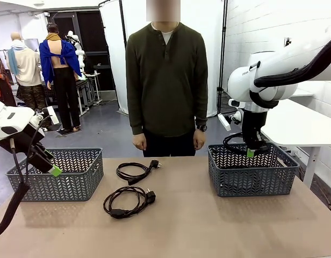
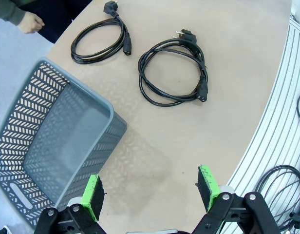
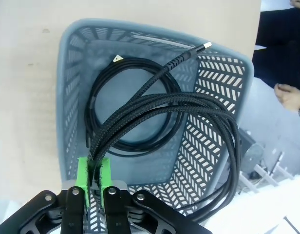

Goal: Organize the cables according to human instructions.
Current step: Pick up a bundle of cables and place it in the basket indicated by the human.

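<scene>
— Over the right basket point(image 1: 251, 188), your right claw point(image 1: 251, 152) is clamped shut on a braided black cable point(image 3: 155, 109). The bundle hangs from the pads, its loop above the basket's interior. Step in hand, by my judgement: depositing this cable.

— Concur. One coiled black cable point(image 3: 140, 61) already lies flat on that basket's floor. Your next move likely calls for lowering a little, then parting the jaws so the whole loop drops inside the rim. One side of the loop hangs close to a wall, so it could drape over the edge.

— Left side: your left claw point(image 2: 152, 187) hangs with its jaws wide apart and nothing between them, above the bench point(image 1: 208, 226), just beside the left basket point(image 1: 58, 185). That basket looks bare inside.

— Two cables remain on the bench between the baskets: the far coil point(image 1: 132, 174) and the near coil point(image 1: 125, 203), lying apart, plugs showing. The person point(image 1: 166, 80) stands at the far side with hands down, not pointing. You cannot tell from this which basket either coil is meant for.
</scene>
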Controlling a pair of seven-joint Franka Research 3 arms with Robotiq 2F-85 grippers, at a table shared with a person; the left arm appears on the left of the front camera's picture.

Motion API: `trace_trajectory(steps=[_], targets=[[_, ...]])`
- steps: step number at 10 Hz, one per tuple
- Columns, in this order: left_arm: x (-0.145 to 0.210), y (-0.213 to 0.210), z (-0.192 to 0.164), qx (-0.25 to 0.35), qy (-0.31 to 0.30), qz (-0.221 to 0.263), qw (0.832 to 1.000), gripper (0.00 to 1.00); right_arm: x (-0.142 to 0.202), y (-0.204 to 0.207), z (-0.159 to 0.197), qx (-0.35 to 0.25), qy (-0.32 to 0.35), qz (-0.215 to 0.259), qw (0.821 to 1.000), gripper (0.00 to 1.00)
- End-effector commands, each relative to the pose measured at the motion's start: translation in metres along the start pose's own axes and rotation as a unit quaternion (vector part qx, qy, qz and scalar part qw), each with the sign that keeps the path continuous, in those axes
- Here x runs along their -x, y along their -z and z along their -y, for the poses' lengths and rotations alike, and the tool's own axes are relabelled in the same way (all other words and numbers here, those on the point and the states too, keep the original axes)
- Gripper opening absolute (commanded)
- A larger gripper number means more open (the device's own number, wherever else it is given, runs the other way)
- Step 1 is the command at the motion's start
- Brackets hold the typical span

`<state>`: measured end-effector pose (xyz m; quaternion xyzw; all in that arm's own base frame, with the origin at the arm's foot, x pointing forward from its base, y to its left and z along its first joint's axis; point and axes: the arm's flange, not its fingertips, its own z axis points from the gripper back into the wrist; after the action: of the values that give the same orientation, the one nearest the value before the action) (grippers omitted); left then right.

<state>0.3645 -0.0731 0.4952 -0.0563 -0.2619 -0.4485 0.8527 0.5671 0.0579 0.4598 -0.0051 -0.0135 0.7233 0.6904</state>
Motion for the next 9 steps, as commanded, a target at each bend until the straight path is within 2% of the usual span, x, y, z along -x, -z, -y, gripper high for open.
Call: trace_trajectory(steps=[1, 5, 9], targets=[[0.001, 0.000, 0.001, 0.005, -0.007, 0.003, 1.000, 1.00, 0.004, 0.013, 0.004, 0.008, -0.013, 0.001, 1.000, 0.00], [0.001, 0.000, 0.001, 0.005, -0.007, 0.003, 1.000, 1.00, 0.003, 0.023, 0.015, 0.005, -0.013, -0.003, 1.000, 0.00], [0.001, 0.000, 0.001, 0.005, -0.007, 0.003, 1.000, 1.00, 0.003, 0.027, 0.022, 0.007, 0.002, -0.003, 1.000, 0.77]])
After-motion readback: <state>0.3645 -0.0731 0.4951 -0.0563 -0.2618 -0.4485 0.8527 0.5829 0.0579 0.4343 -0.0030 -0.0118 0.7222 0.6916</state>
